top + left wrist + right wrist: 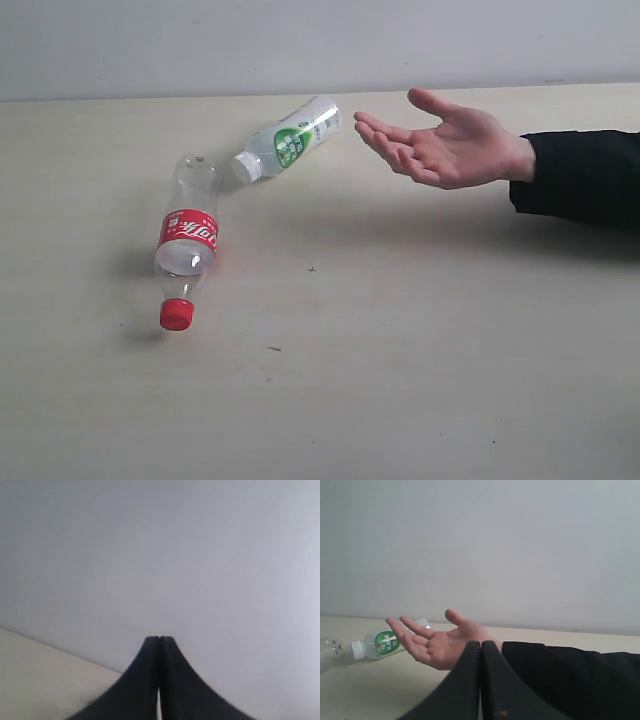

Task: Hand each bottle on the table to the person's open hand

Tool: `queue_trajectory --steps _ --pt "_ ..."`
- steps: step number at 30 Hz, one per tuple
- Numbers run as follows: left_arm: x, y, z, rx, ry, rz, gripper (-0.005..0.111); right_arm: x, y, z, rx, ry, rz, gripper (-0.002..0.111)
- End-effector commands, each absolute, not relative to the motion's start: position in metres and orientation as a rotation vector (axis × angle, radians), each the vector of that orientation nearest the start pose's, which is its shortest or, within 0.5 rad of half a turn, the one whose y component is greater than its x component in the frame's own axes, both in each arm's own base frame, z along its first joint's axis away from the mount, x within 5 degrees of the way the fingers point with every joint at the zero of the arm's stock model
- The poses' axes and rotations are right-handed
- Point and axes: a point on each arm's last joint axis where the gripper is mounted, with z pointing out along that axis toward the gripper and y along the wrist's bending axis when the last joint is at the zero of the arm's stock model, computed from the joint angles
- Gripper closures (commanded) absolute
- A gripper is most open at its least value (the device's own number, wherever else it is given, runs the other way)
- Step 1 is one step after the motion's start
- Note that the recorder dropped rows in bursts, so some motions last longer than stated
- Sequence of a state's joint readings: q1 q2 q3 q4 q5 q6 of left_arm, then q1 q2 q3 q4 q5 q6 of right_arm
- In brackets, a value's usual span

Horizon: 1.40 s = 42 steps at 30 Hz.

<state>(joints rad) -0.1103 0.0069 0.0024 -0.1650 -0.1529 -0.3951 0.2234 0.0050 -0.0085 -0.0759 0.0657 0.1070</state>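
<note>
Red-capped bottle (186, 250) and green-labelled bottle (288, 140) lie sideways on the table (400, 350), the latter near the person's hand (445, 145); left gripper (159, 639) and right gripper (481, 644) are both closed tight and empty, so an unopened approach could just roll either away.

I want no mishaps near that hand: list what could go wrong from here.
1. Both bottles lie on their sides: the red-capped bottle and the white-capped bottle could roll away if nudged.
2. Their ends lie close together, so grasping one may knock the other.
3. The person's hand hovers close to the white-capped bottle; an arm reaching there might brush it.
</note>
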Motion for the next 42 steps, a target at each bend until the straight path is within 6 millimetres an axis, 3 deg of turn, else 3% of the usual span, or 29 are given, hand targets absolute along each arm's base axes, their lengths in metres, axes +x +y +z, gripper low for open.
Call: queue_trajectory --steps 1,3,5,10,16,22,25,31,33,42 --pt "0.056 -0.005 0.225 -0.396 1.335 -0.636 0.107 0.055 0.012 0.209 -0.143 1.541 0.194 0.108" --pt "0.062 -0.006 0.216 -0.391 1.471 -0.584 0.107 0.055 0.012 0.209 -0.143 1.541 0.194 0.108" --pt "0.067 -0.007 0.222 -0.364 1.526 -0.538 0.107 0.055 0.012 0.209 -0.143 1.541 0.194 0.108" --pt "0.097 -0.010 0.252 -0.246 1.664 -0.384 0.107 0.055 0.012 0.209 -0.143 1.541 0.194 0.108" --pt "0.159 -0.019 0.279 -0.094 1.974 -0.231 0.107 0.055 0.012 0.209 -0.143 1.541 0.194 0.108" --pt "0.234 -0.030 0.275 -0.089 2.322 -0.209 0.106 0.055 0.012 0.209 -0.143 1.541 0.194 0.108" --pt "0.259 -0.034 0.269 -0.086 2.481 -0.201 0.095 0.055 0.012 0.209 -0.143 1.541 0.194 0.108" --pt "0.288 -0.039 0.256 -0.085 2.694 -0.196 0.050 0.055 0.012 0.209 -0.143 1.541 0.194 0.108" --pt "0.293 -0.041 0.255 -0.097 2.723 -0.215 0.042 0.055 0.012 0.209 -0.143 1.541 0.194 0.108" --pt "0.308 -0.067 0.250 -0.097 2.796 -0.411 0.040 0.055 0.012 0.209 -0.143 1.541 0.194 0.108"
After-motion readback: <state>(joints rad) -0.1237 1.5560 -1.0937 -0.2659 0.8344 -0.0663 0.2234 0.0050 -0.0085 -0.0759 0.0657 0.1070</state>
